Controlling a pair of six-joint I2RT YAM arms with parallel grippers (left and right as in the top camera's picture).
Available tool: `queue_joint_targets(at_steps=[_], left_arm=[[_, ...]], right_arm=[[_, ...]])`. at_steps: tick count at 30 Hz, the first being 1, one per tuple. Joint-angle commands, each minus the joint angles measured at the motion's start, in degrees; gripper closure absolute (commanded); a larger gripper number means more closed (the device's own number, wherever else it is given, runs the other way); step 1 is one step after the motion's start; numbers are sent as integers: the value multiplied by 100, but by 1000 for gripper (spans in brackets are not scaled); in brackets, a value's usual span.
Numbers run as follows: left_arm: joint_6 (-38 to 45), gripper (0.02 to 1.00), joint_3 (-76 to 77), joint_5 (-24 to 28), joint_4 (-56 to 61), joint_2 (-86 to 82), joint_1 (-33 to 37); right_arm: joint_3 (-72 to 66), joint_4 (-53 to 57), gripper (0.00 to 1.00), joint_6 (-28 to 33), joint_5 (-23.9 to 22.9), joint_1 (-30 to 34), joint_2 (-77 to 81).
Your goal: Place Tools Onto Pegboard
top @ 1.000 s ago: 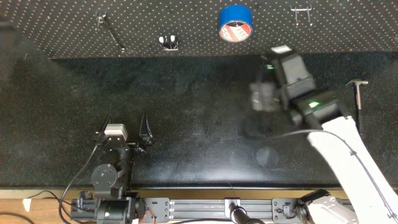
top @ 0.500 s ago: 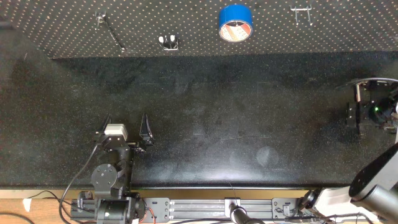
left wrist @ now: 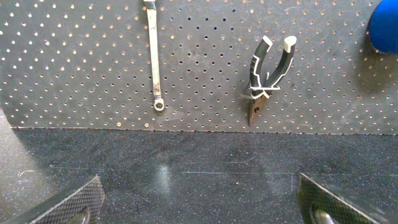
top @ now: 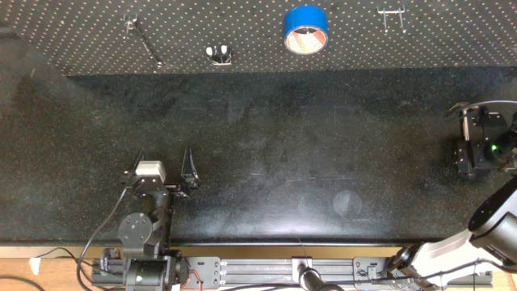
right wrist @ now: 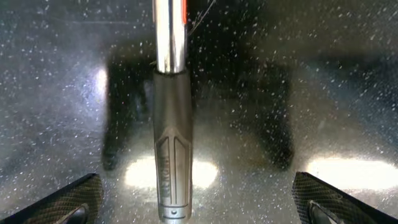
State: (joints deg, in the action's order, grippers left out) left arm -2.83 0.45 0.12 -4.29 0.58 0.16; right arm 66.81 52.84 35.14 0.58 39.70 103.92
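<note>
A hammer lies on the black mat at the far right, its head [top: 463, 108] poking out from under my right arm [top: 487, 149]. In the right wrist view its dark rubber handle [right wrist: 172, 155] and steel shaft run straight between the spread fingers. My right gripper [right wrist: 199, 214] is open just above the handle, touching nothing. My left gripper [top: 165, 165] is open and empty near the front left, facing the pegboard [left wrist: 74, 62]. On the board hang a wrench [top: 145, 41], pliers [top: 218, 55] and a roll of blue tape [top: 306, 30].
A bare metal hook [top: 392, 18] sits on the pegboard at the upper right, beyond the hammer and well to its left. The wide black mat [top: 275, 145] between the arms holds nothing. The left wrist view shows the wrench [left wrist: 153, 56] and pliers [left wrist: 267, 74] hanging ahead.
My right arm swung from the middle of the mat to the far right and now hovers over the hammer. The left arm has stayed still.
</note>
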Motion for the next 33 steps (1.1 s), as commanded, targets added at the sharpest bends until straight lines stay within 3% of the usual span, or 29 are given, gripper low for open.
queue_joint_targets(at_steps=[1,11,12,13,15,17,21,23,25,26,29,31,33], left_arm=[[-9,25,-13,42,-42,-39,-24],[-11,23,-13,44,-42,-39,-24],[-9,25,-13,42,-42,-39,-24],[-11,23,-13,44,-42,-39,-24],[-9,25,-13,42,-42,-39,-24],[-9,25,-13,42,-42,-39,-24],[-9,25,-13,44,-42,-39,-24],[-11,25,-13,42,-42,-39,-24],[-9,25,-13,42,-42,-39,-24],[-9,25,-13,42,-42,-39,-24],[-11,25,-13,44,-42,-39,-24],[-9,23,-13,42,-42,-39,-24],[-9,25,-13,42,-42,-39,-24]], right_arm=[[-20,-127,7,356,142,-2,125],[-24,-260,5,308,140,-402,400],[-24,-260,130,308,142,-402,400],[-24,-260,378,308,140,-402,400],[-24,-258,766,308,140,-402,400],[-24,-258,921,308,140,-402,400],[-24,-260,925,304,153,-402,385],[-24,-264,925,-76,216,-402,-33],[-24,-289,925,-533,1484,-402,-1532],[-24,-286,925,-957,1808,-461,-2326],[-24,-369,925,-1523,1838,-1478,-3676],[-24,-964,925,-1755,1836,-2452,-3711],[-24,-1381,925,-1755,1834,-2944,-3576]])
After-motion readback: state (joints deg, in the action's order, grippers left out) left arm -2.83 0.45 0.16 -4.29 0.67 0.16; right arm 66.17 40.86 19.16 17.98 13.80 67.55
